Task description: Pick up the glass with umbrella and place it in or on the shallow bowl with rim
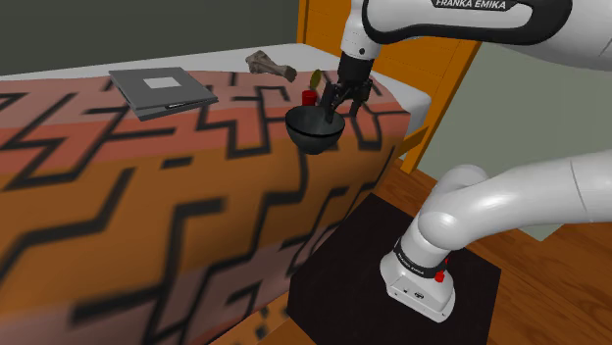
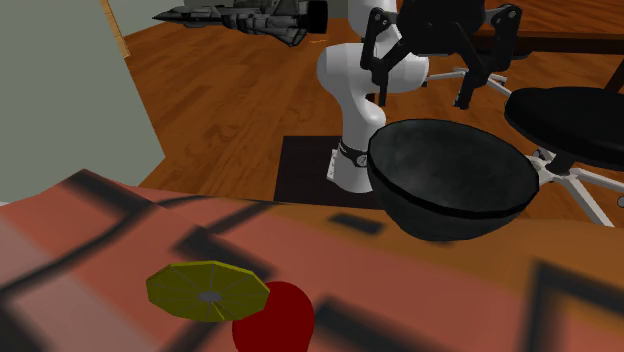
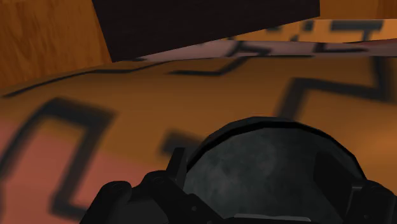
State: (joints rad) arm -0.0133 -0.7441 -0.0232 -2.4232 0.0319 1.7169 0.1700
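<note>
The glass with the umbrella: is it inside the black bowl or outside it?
Outside. The red glass with its yellow-green umbrella is on the patterned blanket, apart from the black bowl.

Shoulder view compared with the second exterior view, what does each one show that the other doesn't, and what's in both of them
Shoulder view, not the second exterior view: a grey book and a brown bone-shaped piece, the book lying on the orange patterned cover, the bone-shaped piece mostly on the white bedding.

Second exterior view, not the shoulder view: a grey model craft and a black chair.

Both: the black bowl, the red glass with its olive umbrella, the cover, and the arm's white base.
</note>
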